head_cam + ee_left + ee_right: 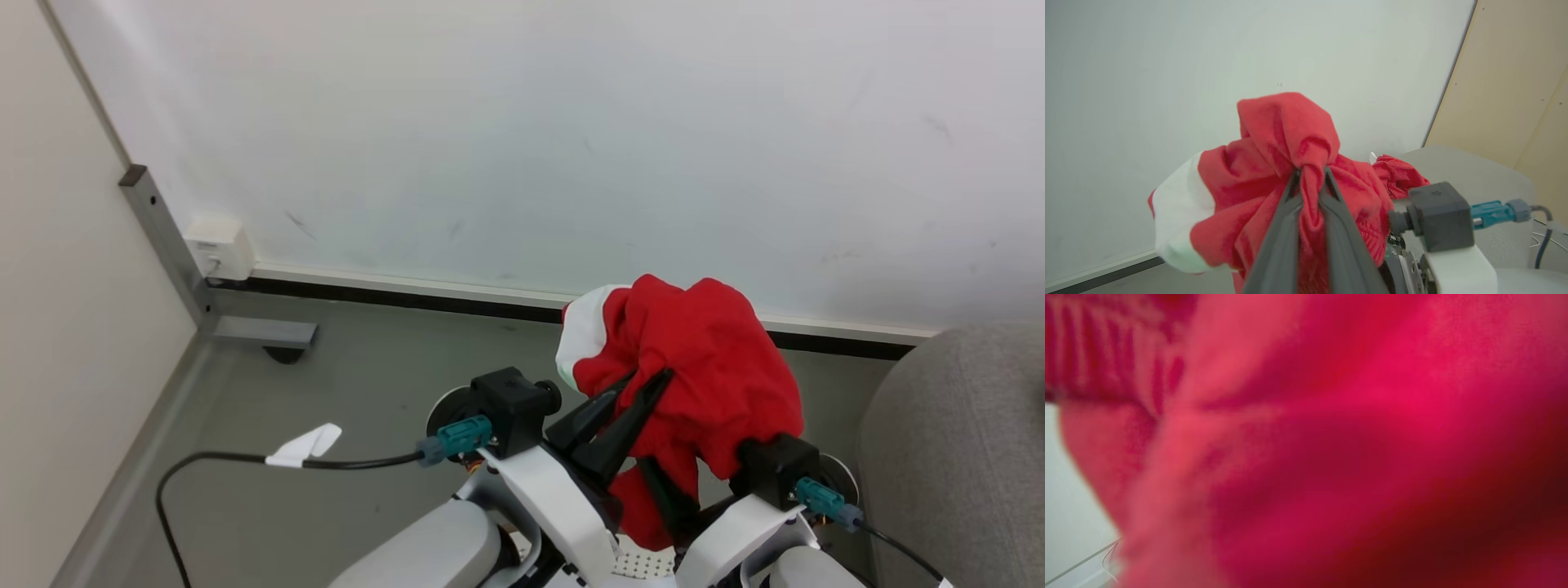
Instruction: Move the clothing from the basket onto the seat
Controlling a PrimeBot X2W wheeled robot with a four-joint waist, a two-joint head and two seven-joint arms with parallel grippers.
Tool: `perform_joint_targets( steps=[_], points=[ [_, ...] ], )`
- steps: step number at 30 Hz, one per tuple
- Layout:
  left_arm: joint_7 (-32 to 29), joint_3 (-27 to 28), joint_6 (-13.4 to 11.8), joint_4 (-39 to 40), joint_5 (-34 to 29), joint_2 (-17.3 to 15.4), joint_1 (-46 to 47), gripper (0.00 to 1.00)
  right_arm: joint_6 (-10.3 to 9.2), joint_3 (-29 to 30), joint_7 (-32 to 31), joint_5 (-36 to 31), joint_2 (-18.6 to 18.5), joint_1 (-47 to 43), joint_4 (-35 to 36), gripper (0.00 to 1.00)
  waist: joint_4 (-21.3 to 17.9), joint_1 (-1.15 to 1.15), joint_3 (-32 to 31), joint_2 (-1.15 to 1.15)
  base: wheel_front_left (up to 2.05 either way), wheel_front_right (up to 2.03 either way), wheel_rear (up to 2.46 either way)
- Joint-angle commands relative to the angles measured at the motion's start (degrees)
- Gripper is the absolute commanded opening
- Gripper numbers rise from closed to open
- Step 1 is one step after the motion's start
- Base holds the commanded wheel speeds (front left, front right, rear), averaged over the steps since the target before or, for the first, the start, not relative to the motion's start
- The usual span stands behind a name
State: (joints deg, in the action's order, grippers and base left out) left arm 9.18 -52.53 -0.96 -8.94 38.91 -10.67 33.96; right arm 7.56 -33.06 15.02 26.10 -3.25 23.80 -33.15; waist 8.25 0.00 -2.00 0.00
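The clothing (702, 359), bright red with a white trim patch, hangs bunched up in the air in front of the wall. My left gripper (649, 382) is shut on a twisted fold of it; in the left wrist view the two dark fingertips of the left gripper (1312, 171) pinch that fold. The cloth drapes over my right gripper (678, 482), whose jaws stand wide under it, and blurred red clothing (1331, 437) covers the right wrist view. The seat (963, 457), light grey, lies at the right edge. A small perforated white piece of the basket (645, 563) shows between my forearms.
A pale wall (571, 122) with a dark baseboard (392, 296) stands close ahead. A grey metal post (163, 237) and a white socket box (219, 247) are at the left. A black cable (245, 460) with a white tag hangs from my left wrist's camera above the grey floor.
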Motion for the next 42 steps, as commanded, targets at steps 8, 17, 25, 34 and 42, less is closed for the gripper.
perform_joint_targets(
  steps=[8,17,25,34,42],
  points=[
    [1.04,0.44,-0.32,-1.02,0.68,-0.44,-0.94,0.0,-0.15,0.21,0.19,-0.3,0.25,-0.04,1.88,0.0,0.64,0.0,0.06,0.0,0.0,0.0,0.0],
    [1.86,1.04,-1.17,-1.67,1.01,-1.09,-1.92,1.0,-0.15,3.42,0.2,-1.15,-0.87,-1.56,5.05,0.0,-1.61,0.0,0.32,0.0,0.0,0.0,0.0],
    [3.68,1.33,-1.45,-0.05,0.14,-3.02,-4.1,1.0,-0.14,9.54,0.19,-2.73,-4.25,-1.95,8.77,0.0,-6.66,0.0,1.64,0.0,0.0,0.0,0.0],
    [4.8,0.57,-1.38,1.67,-2.03,-4.5,-5.12,1.0,-0.14,16.16,0.2,-1.69,-7.59,-4.04,14.12,0.0,-18.74,0.0,4.53,0.0,0.0,0.0,0.0],
    [5.09,-1.07,-0.64,1.41,-4.85,-5.16,-3.93,1.0,-0.15,22.54,0.2,-1.29,-9.26,-6.52,19.34,0.0,-29.98,0.0,7.0,0.0,0.0,0.0,0.0]
  ],
)
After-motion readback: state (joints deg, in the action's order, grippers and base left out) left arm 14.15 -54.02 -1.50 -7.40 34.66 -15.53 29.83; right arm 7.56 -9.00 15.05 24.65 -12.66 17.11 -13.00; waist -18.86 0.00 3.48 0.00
